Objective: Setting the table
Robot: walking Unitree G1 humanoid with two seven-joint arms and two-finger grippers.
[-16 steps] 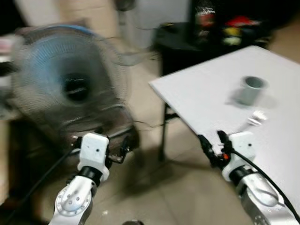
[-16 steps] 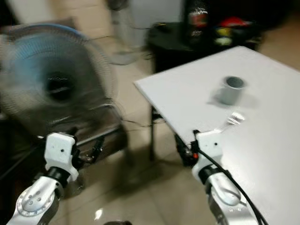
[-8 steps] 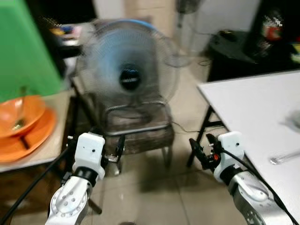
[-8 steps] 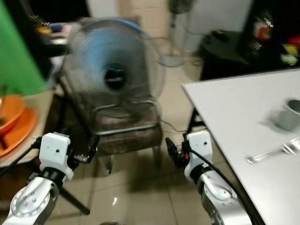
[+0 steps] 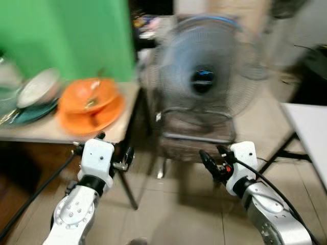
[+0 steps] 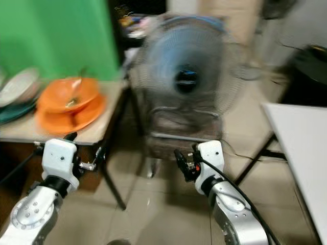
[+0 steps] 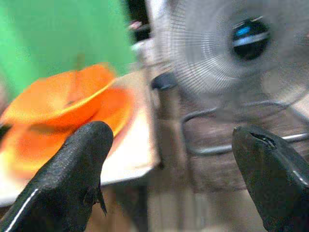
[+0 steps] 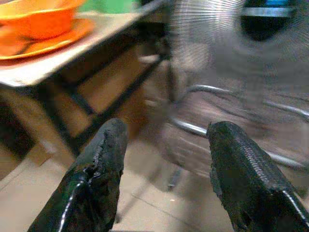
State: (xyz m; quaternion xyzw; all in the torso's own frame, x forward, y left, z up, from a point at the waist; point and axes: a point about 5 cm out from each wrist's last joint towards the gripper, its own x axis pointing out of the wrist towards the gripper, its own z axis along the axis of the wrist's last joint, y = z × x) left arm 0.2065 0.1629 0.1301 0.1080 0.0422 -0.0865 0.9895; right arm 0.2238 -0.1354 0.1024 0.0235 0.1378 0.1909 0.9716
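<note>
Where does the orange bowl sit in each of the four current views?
Left eye: orange bowl, centre-left, on the side table.
Right eye: left.
Left wrist: left.
Right wrist: upper left corner.
Shared landmark: the fan, beside the table.

The orange bowl [image 5: 88, 95] and the orange plate [image 5: 97, 116] under it look like smooth, slightly glossy plastic. They sit on a side table [image 5: 56, 133] with a matt, pale top and dark metal legs. The fan [image 5: 207, 76] has a fine wire-metal grille around a dark glossy hub. It stands on a chair [image 5: 196, 133] with a shiny metal tube frame and a dull brown seat. The floor [image 5: 168, 214] is glossy tile. The left gripper's fingers [image 7: 72, 179] are matt black with a rough, grainy surface; the right gripper's fingers [image 8: 94, 181] show a finely textured black finish. The white table [image 6: 301, 148] is smooth and matt.
</note>
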